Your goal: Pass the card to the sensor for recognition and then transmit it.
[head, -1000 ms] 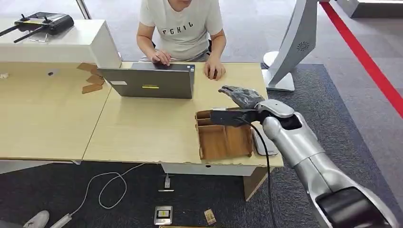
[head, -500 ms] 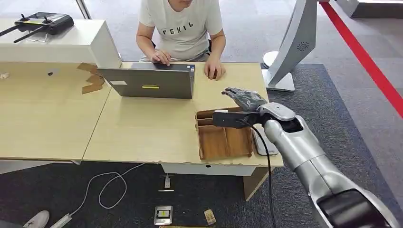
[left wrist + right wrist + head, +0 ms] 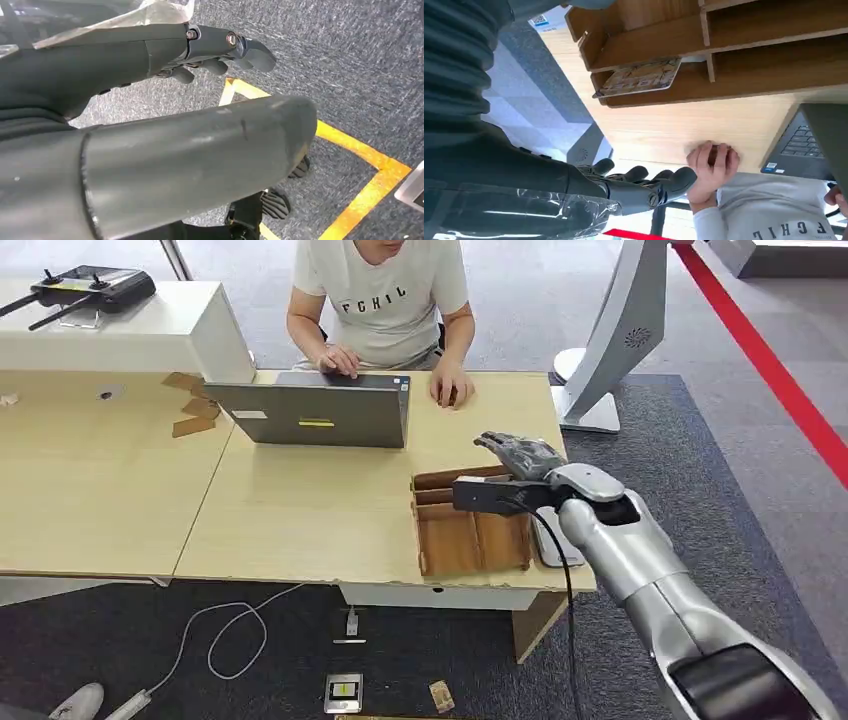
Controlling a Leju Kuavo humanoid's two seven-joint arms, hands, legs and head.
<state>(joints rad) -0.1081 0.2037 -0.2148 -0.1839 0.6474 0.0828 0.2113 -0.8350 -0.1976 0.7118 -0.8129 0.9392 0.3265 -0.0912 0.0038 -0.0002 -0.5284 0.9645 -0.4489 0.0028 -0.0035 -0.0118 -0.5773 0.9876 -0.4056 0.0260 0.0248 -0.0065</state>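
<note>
A patterned card (image 3: 639, 77) lies in the end compartment of the wooden organiser box (image 3: 470, 535) near the table's right front corner. My right hand (image 3: 520, 452) hovers just above the far end of that box with its fingers (image 3: 644, 181) spread and nothing in them. It is apart from the card. A flat grey-white device (image 3: 555, 545), maybe the sensor, lies to the right of the box, partly hidden by my forearm. My left hand (image 3: 215, 47) hangs over dark carpet and holds nothing; its fingers are loosely extended.
A person in a white T-shirt (image 3: 385, 290) sits across the table at a grey laptop (image 3: 320, 412), one hand (image 3: 450, 390) resting on the tabletop a little beyond my right hand. A white stand (image 3: 615, 340) rises off the table's right end. Cables lie on the floor.
My right hand has drifted a little to the right and nearer to me, lower over the box's far end. The person and the box stay put.
</note>
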